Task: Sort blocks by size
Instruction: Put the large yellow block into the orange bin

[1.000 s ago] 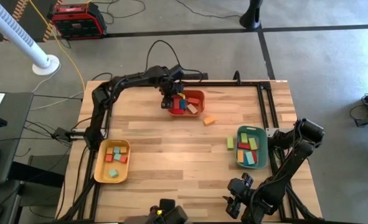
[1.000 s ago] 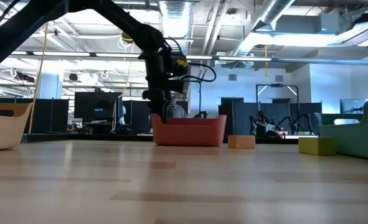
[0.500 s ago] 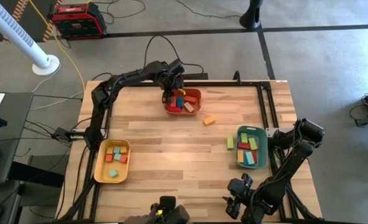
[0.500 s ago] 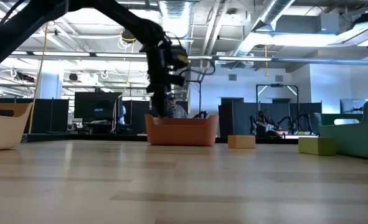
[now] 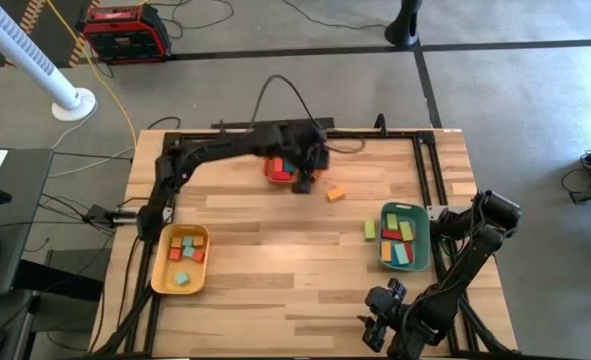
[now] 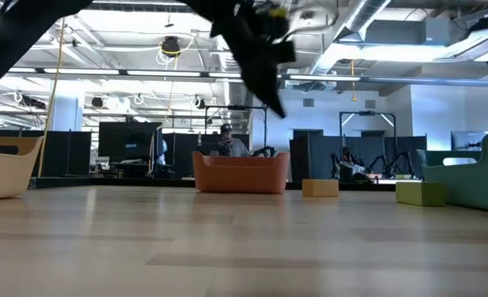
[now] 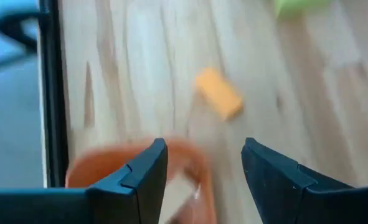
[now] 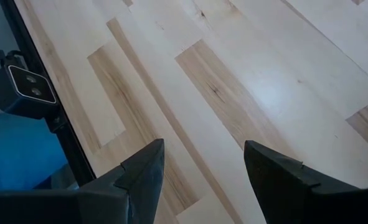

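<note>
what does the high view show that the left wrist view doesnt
Only the high view shows the yellow tray and green tray with sorted blocks, the lime block beside the green tray, and the right gripper waiting near the table's front edge. Only the left wrist view shows the left gripper open and empty. Both show the orange tray and the loose orange block on the table.

No readable txt anywhere; no labels, brands, nos. or signs legible on the blocks, the trays, the arms or the table; bkgd screens in the room behind show nothing legible either.
</note>
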`<state>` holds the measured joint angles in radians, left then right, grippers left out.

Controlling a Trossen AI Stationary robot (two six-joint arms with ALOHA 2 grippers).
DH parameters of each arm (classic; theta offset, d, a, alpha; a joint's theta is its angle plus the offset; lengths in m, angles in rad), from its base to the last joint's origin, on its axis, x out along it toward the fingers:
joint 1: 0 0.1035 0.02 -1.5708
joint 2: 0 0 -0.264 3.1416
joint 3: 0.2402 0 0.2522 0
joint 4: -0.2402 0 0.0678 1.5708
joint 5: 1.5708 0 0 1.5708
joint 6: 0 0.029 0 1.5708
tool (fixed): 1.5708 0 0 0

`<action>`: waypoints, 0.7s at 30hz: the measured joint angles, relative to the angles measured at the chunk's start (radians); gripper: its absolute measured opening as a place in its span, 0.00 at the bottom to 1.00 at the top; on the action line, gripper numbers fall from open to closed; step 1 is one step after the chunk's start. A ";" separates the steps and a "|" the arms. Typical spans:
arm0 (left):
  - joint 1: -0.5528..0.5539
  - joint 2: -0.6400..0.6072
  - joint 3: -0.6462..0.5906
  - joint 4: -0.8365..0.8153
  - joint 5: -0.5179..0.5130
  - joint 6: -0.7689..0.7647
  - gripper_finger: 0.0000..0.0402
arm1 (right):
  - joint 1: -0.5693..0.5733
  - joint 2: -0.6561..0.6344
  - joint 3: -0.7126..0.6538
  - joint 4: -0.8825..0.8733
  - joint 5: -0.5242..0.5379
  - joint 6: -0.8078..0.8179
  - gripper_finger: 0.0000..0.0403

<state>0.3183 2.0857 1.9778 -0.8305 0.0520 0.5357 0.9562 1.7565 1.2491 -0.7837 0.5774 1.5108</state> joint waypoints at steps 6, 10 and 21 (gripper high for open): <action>-0.082 0.010 -0.023 0.214 -0.028 -0.104 0.49 | 0.006 0.000 0.000 0.016 0.000 0.000 0.62; -0.107 0.011 -0.051 0.329 -0.031 -0.165 0.49 | 0.007 0.000 0.000 0.018 0.003 0.000 0.62; -0.133 0.138 -0.059 0.440 -0.129 -0.182 0.49 | 0.013 -0.001 -0.022 0.041 0.024 0.008 0.62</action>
<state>0.1851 2.2241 1.9192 -0.3906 -0.0766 0.3539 0.9688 1.7557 1.2272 -0.7423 0.6010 1.5185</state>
